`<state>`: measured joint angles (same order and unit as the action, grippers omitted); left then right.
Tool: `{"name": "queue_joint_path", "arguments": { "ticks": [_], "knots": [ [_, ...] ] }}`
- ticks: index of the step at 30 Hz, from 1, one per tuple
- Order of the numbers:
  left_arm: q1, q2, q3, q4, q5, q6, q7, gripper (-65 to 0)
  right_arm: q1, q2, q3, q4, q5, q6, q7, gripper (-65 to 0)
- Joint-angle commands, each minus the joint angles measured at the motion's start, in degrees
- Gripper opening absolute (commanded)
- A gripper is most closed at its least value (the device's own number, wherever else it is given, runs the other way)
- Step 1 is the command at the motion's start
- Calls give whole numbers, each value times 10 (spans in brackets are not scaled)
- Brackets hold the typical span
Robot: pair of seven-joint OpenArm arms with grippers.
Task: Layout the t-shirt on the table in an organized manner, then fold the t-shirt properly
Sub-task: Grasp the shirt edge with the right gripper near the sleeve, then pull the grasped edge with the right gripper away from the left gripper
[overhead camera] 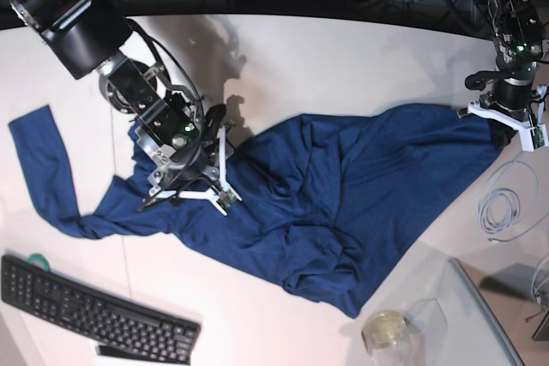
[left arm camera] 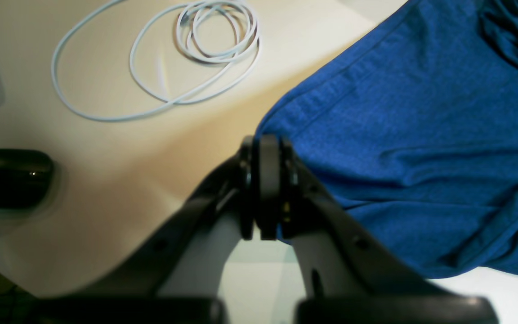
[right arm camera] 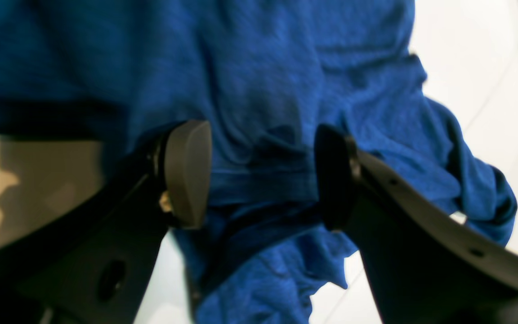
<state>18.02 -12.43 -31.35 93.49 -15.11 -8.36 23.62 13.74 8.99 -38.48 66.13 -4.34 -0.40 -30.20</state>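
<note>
Presently the t-shirt [overhead camera: 326, 203] lies crumpled across the surface [overhead camera: 343, 57]. At three o'clock the left gripper [left arm camera: 265, 189] pinches its hem corner to stretch it flat; at nine o'clock the right gripper [right arm camera: 263, 173] spreads wide over bunched folds, ready to seize.

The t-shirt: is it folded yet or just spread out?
Not folded: the t-shirt lies spread but rumpled across the table, one sleeve trailing sideways.
</note>
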Motion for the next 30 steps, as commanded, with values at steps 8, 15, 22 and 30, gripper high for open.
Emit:
{"name": "queue_joint_path", "arguments": {
  "ticks": [8, 15, 22, 30],
  "knots": [
    [2, -8, -3, 9, -3, 1, -13, -650, 14, -3, 4, -24, -2, -3, 22, -515],
    [0, -8, -3, 9, -3, 1, -13, -650, -29, 0, 4, 78, -2, -3, -1, -650],
    [-2, -36, -6, 10, -3, 1, -13, -650, -114, 28, 4, 258, -2, -3, -91, -644],
    [-31, -63, -64, -24, -3, 1, -12, -650, -253, 90, 5, 405, -2, -2, -126, -644]
  ]
}}
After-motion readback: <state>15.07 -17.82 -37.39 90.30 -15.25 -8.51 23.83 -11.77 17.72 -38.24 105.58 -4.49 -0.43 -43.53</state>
